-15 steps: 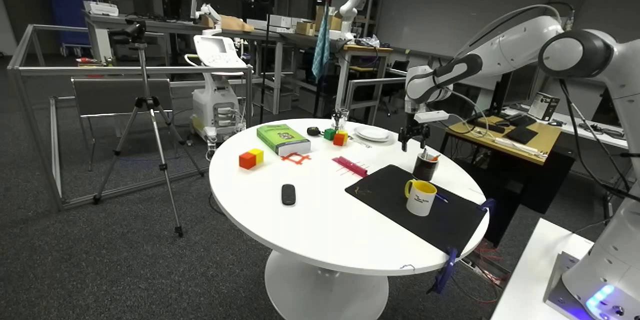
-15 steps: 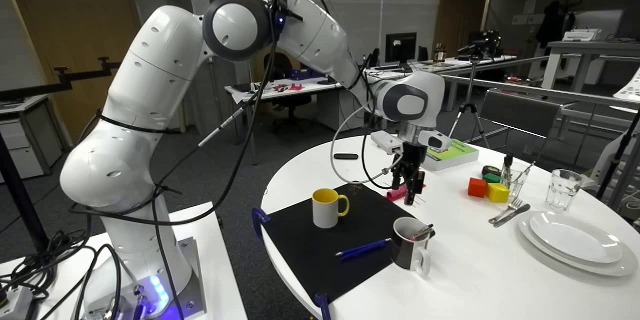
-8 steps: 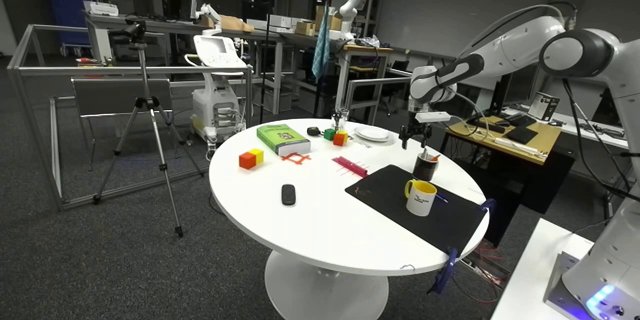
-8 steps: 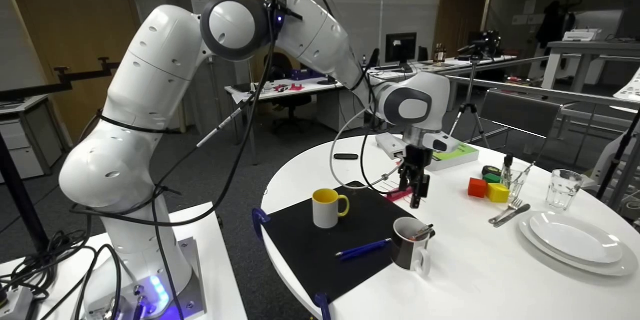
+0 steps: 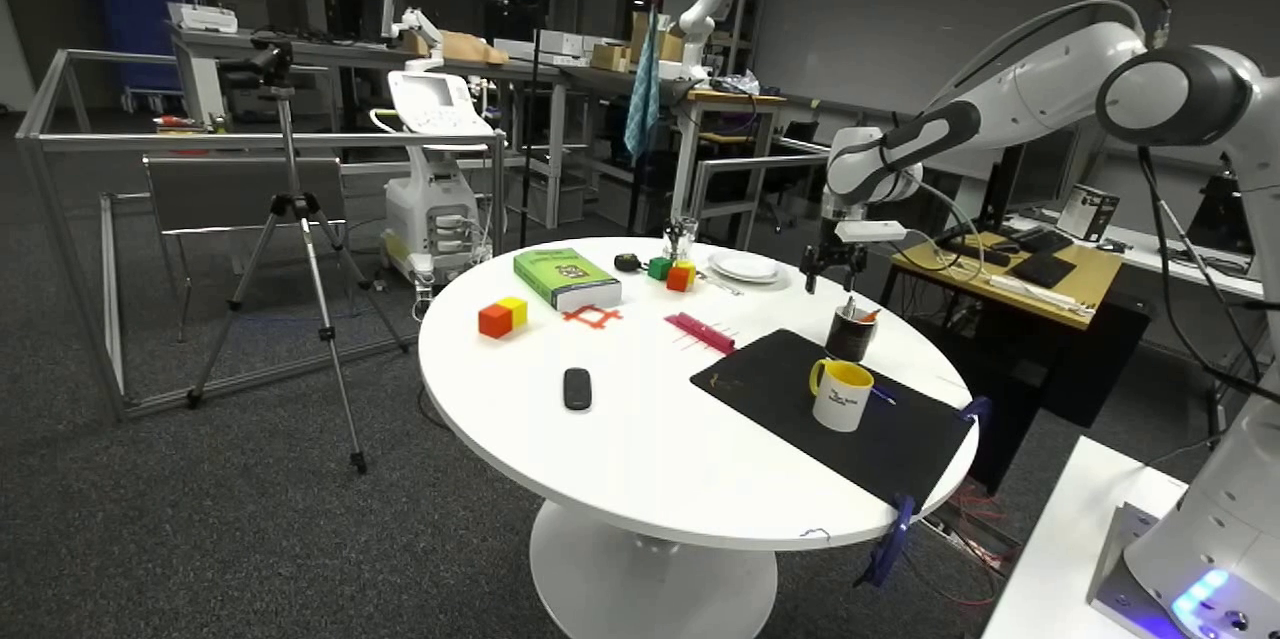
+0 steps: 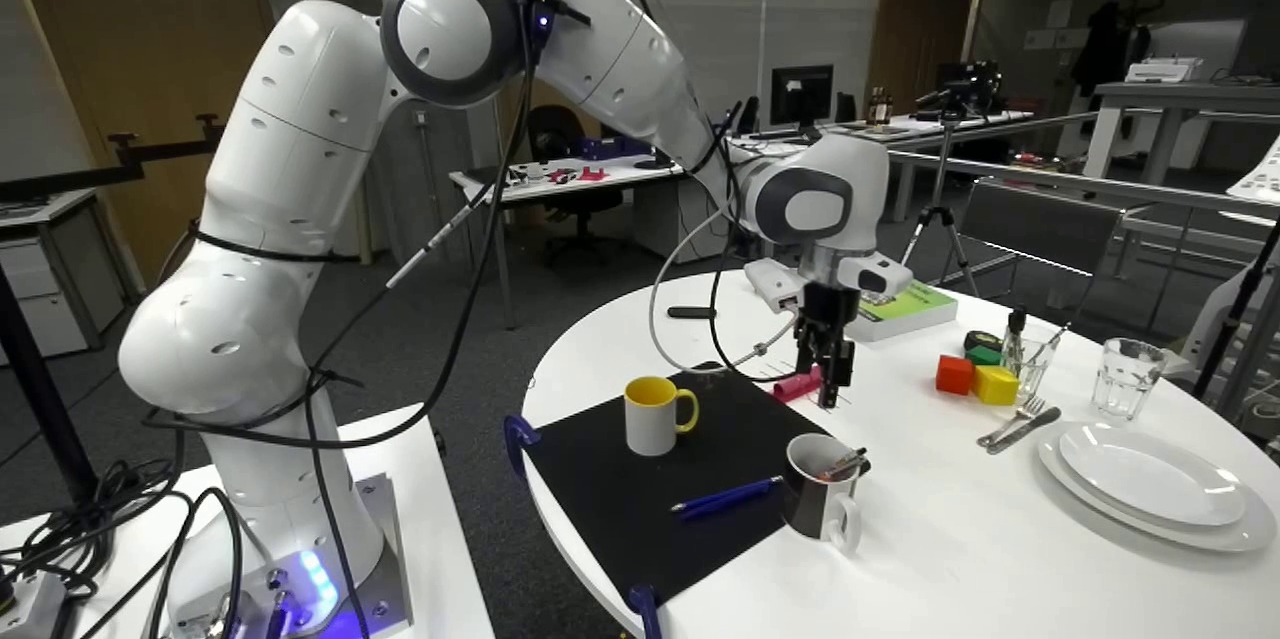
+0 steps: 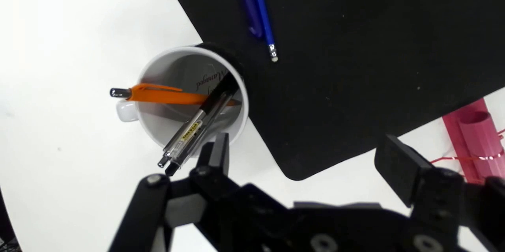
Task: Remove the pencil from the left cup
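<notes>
The dark cup [image 5: 848, 337] stands upright at the mat's corner in both exterior views, with its white handle showing here [image 6: 843, 525]. In the wrist view I look into its white inside [image 7: 169, 70]. It holds an orange pen [image 7: 158, 96] and clear and dark pens or pencils [image 7: 191, 127] leaning on the rim. I cannot tell which is the pencil. My gripper [image 7: 303, 145] is open and empty, above and to the side of the cup. One finger overlaps the cup's rim in the wrist view. The gripper also shows in both exterior views [image 5: 832, 281] [image 6: 822, 383].
A blue pencil [image 7: 263, 11] and a purple pen [image 7: 249, 3] lie on the black mat [image 6: 640, 509]. A yellow-and-white mug [image 6: 650, 424] stands on the mat. A pink piece [image 7: 477, 137] lies near the mat. Plates [image 6: 1150, 479], blocks [image 6: 954, 375] and glasses [image 6: 1125, 377] stand farther off.
The arm's elbow has risen and shifted back. The gripper has shifted slightly and its wrist has turned a little; it stays open. The cup and the pens in it have not moved.
</notes>
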